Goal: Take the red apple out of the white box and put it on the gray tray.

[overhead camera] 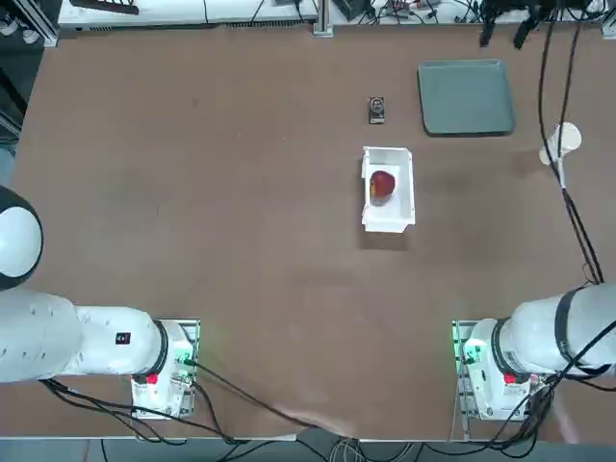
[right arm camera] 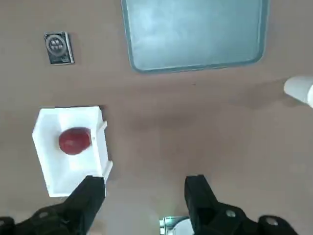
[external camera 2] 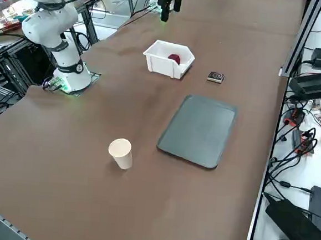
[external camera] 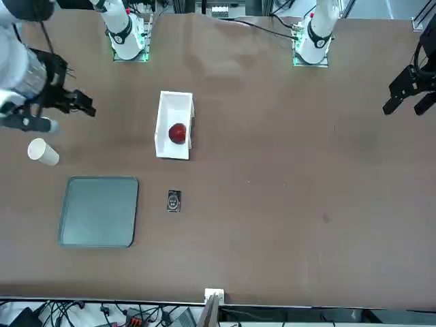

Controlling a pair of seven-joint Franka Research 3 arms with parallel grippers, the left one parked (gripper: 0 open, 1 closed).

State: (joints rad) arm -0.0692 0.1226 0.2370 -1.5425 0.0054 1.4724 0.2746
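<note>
I see the red apple (overhead camera: pixel 382 184) lying inside the white box (overhead camera: pixel 402 218) on the worktop (overhead camera: pixel 260 250). Near the box sits a small dark gadget, perhaps a little meter (overhead camera: pixel 376 111); beyond is the gray tray (overhead camera: pixel 467 97). A white paper cup (external camera 2: pixel 121 153) stands apart. My right end effector (right arm camera: pixel 145 188) hangs above the worktop, fingers spread, gripping nothing.

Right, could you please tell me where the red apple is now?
In the top view, the red apple sits inside the white box, right of centre, with the gray tray beyond the box to its right.
</note>
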